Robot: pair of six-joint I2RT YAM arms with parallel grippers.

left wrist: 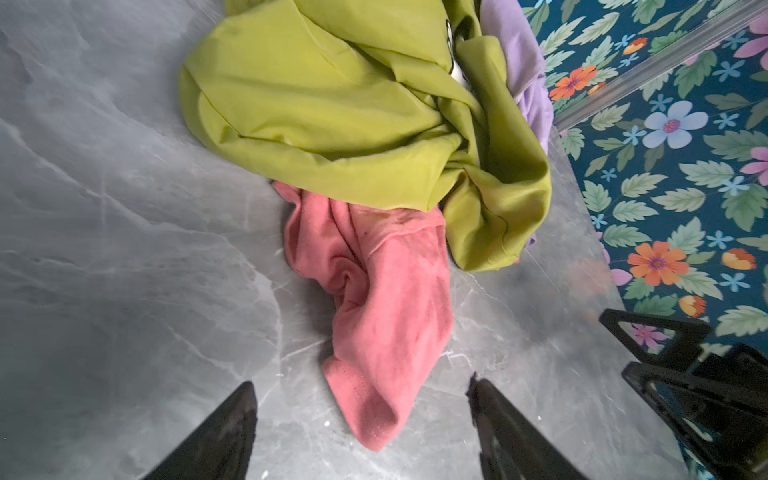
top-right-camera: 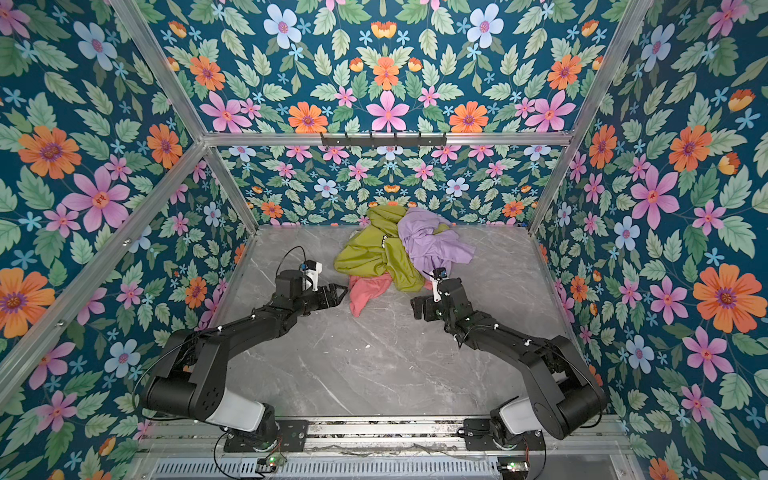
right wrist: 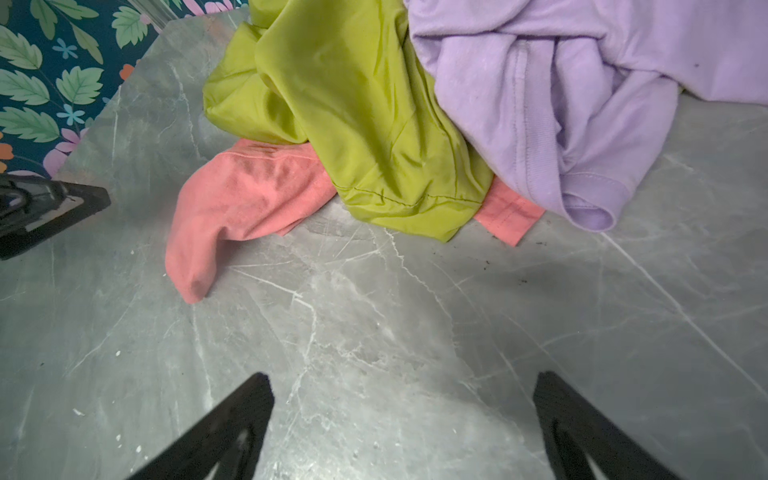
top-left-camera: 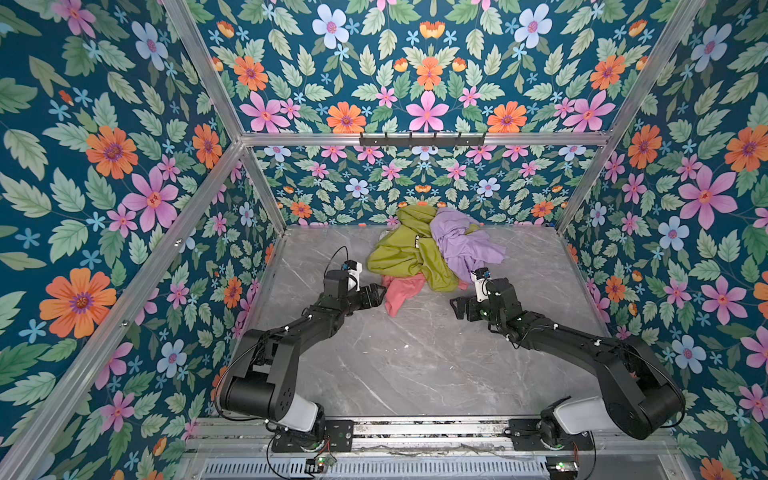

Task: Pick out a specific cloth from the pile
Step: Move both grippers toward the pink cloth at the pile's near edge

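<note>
Cloth: salmon-pink soft fabric sheet (top-left-camera: 400, 293), plain, rumpled, lying on the table at the near-left edge of the pile. Far part tucked under the green cloth; free end trails toward me, loose on the marble. A small pink corner (right wrist: 509, 216) pokes out on the other side of the green fold, in right wrist view.
Pile: heap of soft cloths (top-right-camera: 399, 249) toward the back of the table, against the rear wall.
Green cloth: large olive-green shiny sheet (top-left-camera: 409, 253), biggest of the heap, draped over the pink one's far part.
Purple cloth: lilac-purple knit sheet (top-left-camera: 463, 243), on top & to the right of the green, hem hanging down near my right wrist.
L pincer: my left gripper (top-left-camera: 376, 295) low over the table, just beside the pink cloth's left edge. In left wrist view the pink end lies ahead of my two fingers (left wrist: 224, 432), its tip reaching btwn them; jaws apart, nothing gripped.
R pincer: my right gripper (top-left-camera: 457, 307) near the table, right of the pink cloth & apart from it; jaws spread wide, bare marble btwn them, holding nothing.
Table: grey marble-look slab (top-right-camera: 374, 365).
Surround: floral-print walls (top-left-camera: 104, 166) w/ aluminium frame.
</note>
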